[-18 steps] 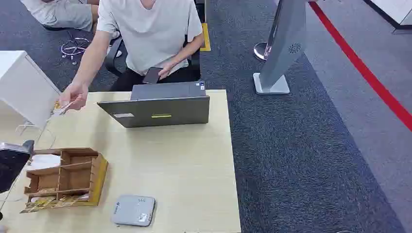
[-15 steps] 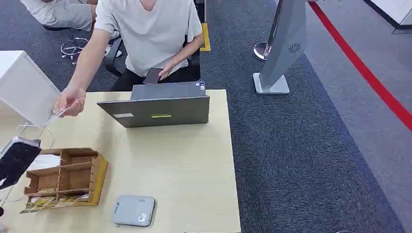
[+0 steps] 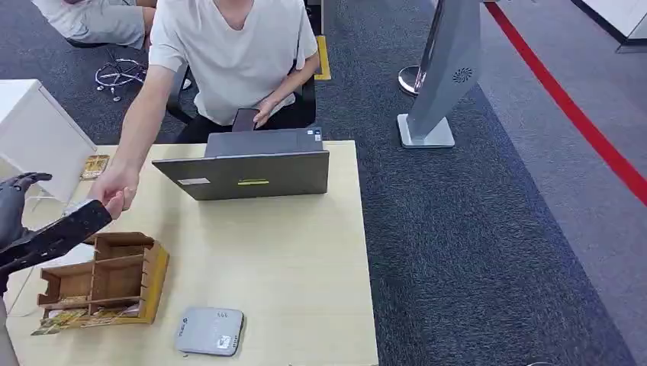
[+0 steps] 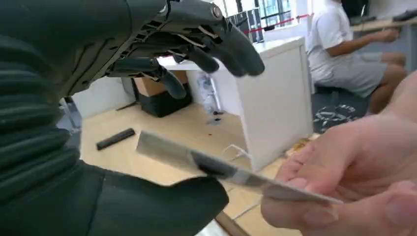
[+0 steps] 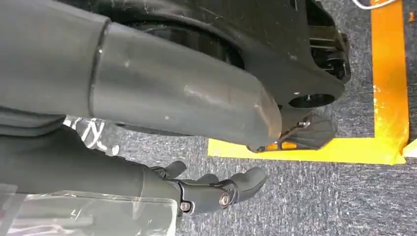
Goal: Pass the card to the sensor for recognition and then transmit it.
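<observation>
On the pale wooden table (image 3: 290, 252) a person's hand (image 3: 114, 187) reaches toward the robot's left hand (image 3: 30, 225), which comes in from the left side. From the left wrist camera, the card (image 4: 211, 164) is pinched by the person's fingers (image 4: 344, 196) and its free end lies between the thick thumb and the dark fingers (image 4: 206, 44) of the left hand. These fingers are spread apart and they do not close on the card; whether the thumb touches it, I cannot tell.

Below the left hand stands a wooden box (image 3: 107, 278) with several compartments. One compartment near the hand has something white in it, the front row has some yellowish cards or packets, and the other compartments look bare. Near the front edge of the table lies a flat grey sensor (image 3: 210, 330). At the far side a grey laptop (image 3: 248, 164) stands open toward the seated person, whose other hand holds a dark phone (image 3: 244, 120).

Seen from its own wrist camera, the right hand (image 5: 216, 189) hangs over dark carpet (image 5: 305, 196) beside yellow tape (image 5: 388, 98), its fingers loosely curled and holding nothing.
</observation>
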Controlling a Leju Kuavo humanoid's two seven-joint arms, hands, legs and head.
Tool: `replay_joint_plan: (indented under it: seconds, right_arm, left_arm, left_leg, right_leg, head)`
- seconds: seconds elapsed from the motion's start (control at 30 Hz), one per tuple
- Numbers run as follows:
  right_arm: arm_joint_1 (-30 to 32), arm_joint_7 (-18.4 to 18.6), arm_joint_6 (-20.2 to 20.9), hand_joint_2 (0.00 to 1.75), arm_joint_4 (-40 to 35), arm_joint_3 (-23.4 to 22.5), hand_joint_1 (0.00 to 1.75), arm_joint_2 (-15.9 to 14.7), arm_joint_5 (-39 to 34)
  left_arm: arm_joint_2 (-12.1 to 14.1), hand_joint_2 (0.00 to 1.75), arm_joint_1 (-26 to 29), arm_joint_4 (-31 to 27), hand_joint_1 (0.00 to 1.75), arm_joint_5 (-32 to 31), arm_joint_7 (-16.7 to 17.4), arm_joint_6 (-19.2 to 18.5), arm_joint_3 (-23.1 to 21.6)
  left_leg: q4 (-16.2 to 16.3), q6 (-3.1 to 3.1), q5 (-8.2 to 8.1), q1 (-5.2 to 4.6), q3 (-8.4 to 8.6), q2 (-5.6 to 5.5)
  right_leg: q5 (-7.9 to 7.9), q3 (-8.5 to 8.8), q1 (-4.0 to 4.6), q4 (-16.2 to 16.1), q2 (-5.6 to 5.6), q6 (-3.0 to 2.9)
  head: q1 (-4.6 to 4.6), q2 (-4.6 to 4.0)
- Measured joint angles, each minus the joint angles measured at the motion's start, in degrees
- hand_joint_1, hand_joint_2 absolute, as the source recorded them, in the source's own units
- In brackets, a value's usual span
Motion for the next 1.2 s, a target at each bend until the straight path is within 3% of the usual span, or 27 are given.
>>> replay_joint_plan:
  seconds: [0.5,0.8,0.9,0.97,1.07,1.13,1.2]
  right_arm:
    - [-0.58,1.6,0.96,0.0,0.59,4.39,0.0,-1.57,-2.64]
    - [-0.67,1.81,1.25,0.0,0.81,5.7,0.0,-2.03,-2.27]
    - [-0.65,1.79,1.92,0.0,0.81,6.51,0.0,-2.19,-1.79]
    - [-0.58,1.66,1.97,0.0,0.81,7.1,0.0,-2.29,-1.73]
    - [-0.4,0.76,1.88,0.0,0.81,7.71,0.0,-2.36,-2.93]
    - [-0.05,-0.11,1.59,0.0,0.81,7.91,0.0,-2.34,-3.87]
    - [0.59,-1.2,0.68,0.0,0.79,7.98,0.0,-2.18,-4.72]
  left_arm:
    - [8.24,1.75,-7.9,7.52,1.75,-19.82,10.49,-21.03,-6.23]
    - [9.68,1.75,-8.56,9.35,1.75,-19.97,10.62,-22.05,-7.23]
    - [10.01,1.75,-8.54,9.96,1.75,-19.97,8.63,-19.81,-7.36]
    - [10.2,1.75,-8.32,10.16,1.75,-19.97,7.49,-16.4,-7.76]
    - [10.16,1.75,-7.25,9.88,1.75,-19.97,4.49,-7.39,-9.14]
    - [9.15,1.75,-4.93,8.1,1.75,-19.69,0.12,1.96,-10.32]
    - [7.12,1.75,-1.66,4.34,1.75,-18.74,-4.67,13.82,-12.35]
  left_leg:
    - [0.0,-0.01,0.01,0.0,-0.01,0.0]
    - [0.0,-0.02,0.02,0.0,-0.02,0.0]
    - [0.01,-0.01,0.03,0.0,-0.02,0.0]
    - [0.01,-0.01,0.03,0.0,-0.02,0.0]
    - [0.01,-0.01,0.03,-0.01,-0.01,0.0]
    - [0.02,-0.01,0.03,-0.02,-0.01,0.01]
    - [0.02,0.0,0.03,-0.04,-0.04,-0.08]
  right_leg:
    - [0.04,-0.01,0.0,0.02,0.04,-0.03]
    - [0.08,-0.01,0.0,0.02,0.05,0.0]
    - [0.08,-0.01,0.0,0.02,0.04,0.0]
    - [0.08,-0.01,0.0,0.02,0.04,0.0]
    - [0.08,0.0,-0.01,0.02,0.05,0.0]
    - [0.08,-0.01,-0.02,0.01,0.05,0.01]
    - [0.07,0.03,-0.04,-0.02,-0.03,0.02]
  head:
    - [-0.02,0.0]
    - [0.0,0.0]
    - [-0.02,0.0]
    - [-0.02,0.0]
    - [0.0,0.0]
    - [-0.04,0.0]
    - [0.0,0.0]
